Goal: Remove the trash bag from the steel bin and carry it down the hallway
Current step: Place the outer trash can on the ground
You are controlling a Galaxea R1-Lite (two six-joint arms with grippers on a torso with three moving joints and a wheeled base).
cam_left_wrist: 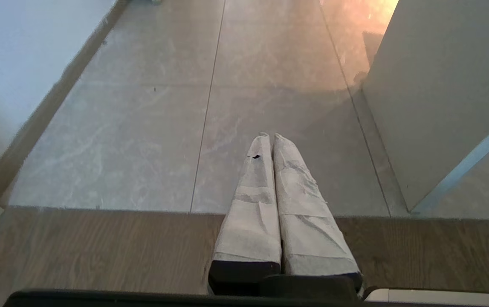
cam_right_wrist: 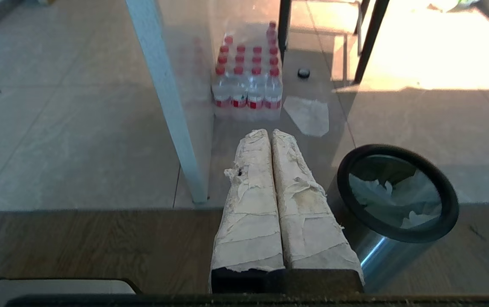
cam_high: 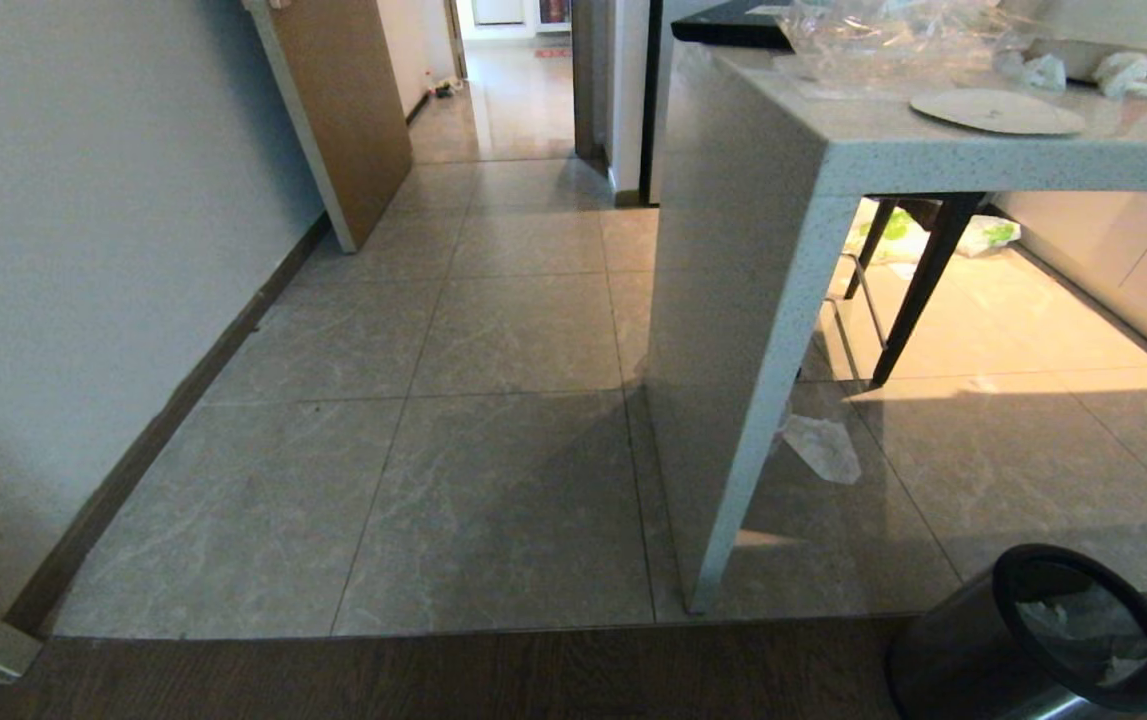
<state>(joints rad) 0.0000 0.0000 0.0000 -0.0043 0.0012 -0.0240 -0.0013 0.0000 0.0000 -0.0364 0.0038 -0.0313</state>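
The steel bin (cam_high: 1033,640) stands on dark wood flooring at the lower right of the head view, a black ring round its mouth. Thin pale plastic of the trash bag (cam_high: 1083,625) lies crumpled inside it. The right wrist view shows the same steel bin (cam_right_wrist: 380,251) and trash bag (cam_right_wrist: 397,198) just beside my right gripper (cam_right_wrist: 269,132), which is shut and empty, its tape-wrapped fingers pressed together. My left gripper (cam_left_wrist: 270,135) is shut and empty too, hanging over the edge where wood meets tile. The hallway (cam_high: 523,120) runs away ahead, tiled in glossy grey-beige. Neither arm shows in the head view.
A speckled stone table (cam_high: 763,300) stands right of the hallway, its slab leg (cam_right_wrist: 172,115) close to the bin. Beneath it are a pack of water bottles (cam_right_wrist: 248,76), a plastic scrap (cam_high: 823,448) and black chair legs (cam_high: 918,290). A leaning wooden door (cam_high: 343,110) narrows the hallway's left side.
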